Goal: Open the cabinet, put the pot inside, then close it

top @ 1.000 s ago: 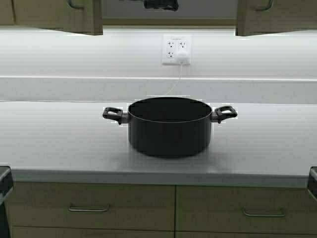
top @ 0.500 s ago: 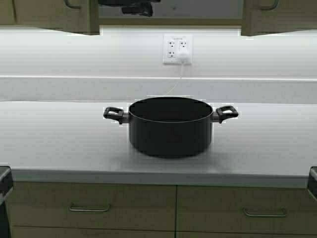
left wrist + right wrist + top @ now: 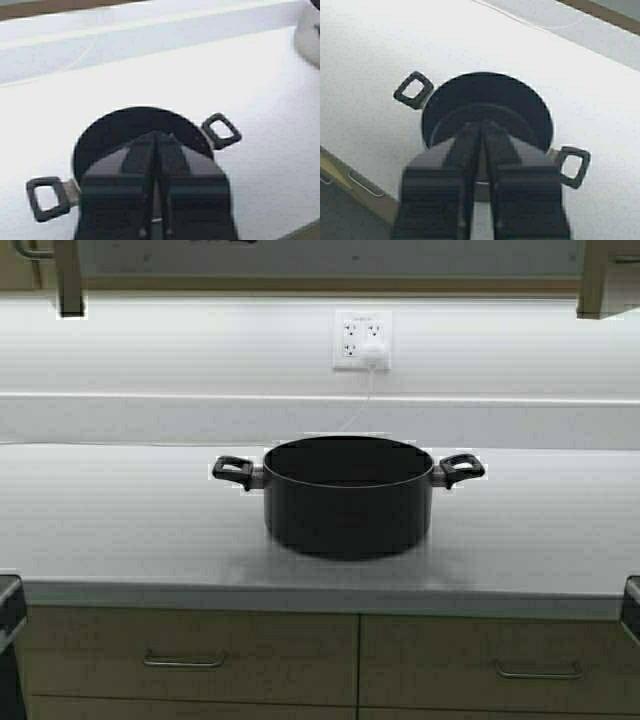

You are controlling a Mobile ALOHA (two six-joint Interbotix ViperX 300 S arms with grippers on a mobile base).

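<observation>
Left cabinet door (image 3: 68, 278): you see it swung open at the top left of the high view, edge-on, with its curved handle (image 3: 30, 252) just beside it.
Left hand (image 3: 156, 137): you find it in its wrist view, above the pot, fingers slightly open and holding nothing.
Pot (image 3: 347, 495): it stands upright on the worktop (image 3: 120, 520), at the middle of the high view, with one loop handle on each side. It is outside the cabinet.
Wall socket (image 3: 362, 339): you see it on the wall behind the pot, with a white plug in it and a thin cord running down toward the worktop.
Right hand (image 3: 482, 127): you find it in its wrist view, above the pot, fingers partly open, holding nothing.
Right cabinet door (image 3: 592, 278): it stands open at the top right.
Drawers (image 3: 190, 660): they sit below the worktop edge, with horizontal handles.
</observation>
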